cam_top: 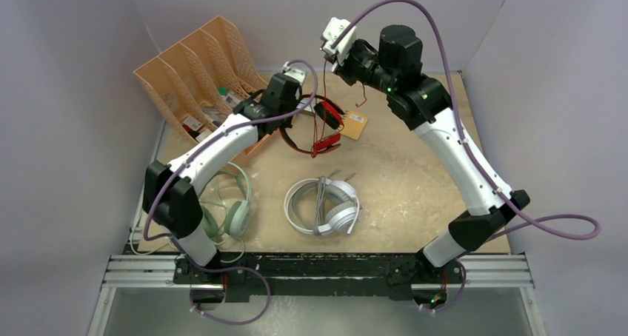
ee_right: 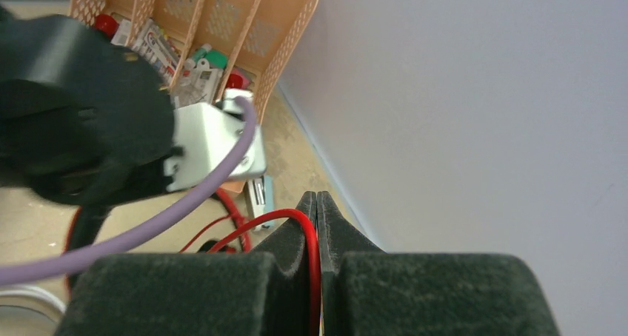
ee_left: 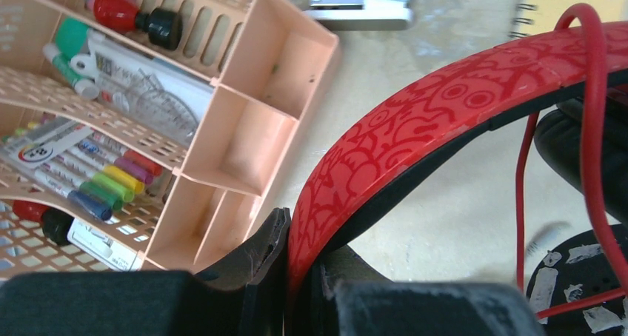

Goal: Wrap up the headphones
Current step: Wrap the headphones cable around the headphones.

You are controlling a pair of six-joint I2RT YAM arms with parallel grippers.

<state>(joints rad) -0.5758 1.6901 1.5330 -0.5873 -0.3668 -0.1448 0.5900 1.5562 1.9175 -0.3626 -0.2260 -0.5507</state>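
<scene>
Just right of the organizer (cam_top: 194, 66), the left gripper (ee_left: 300, 273) is clamped on the headband (ee_left: 444, 106) of the red headphones (cam_top: 315, 125), likely steadying them. Further right and high up, the right gripper (ee_right: 317, 225) pinches the red cord (ee_right: 275, 219), apparently for winding.

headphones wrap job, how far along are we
Done: the white headset looks bundled, with the grey cord across its band, though that is hard to confirm. In hand: the left gripper clamps the red headset by its band, and the raised right gripper pinches its red cord. Left: finishing the red one, then the mint headset, which looks unwrapped.
</scene>
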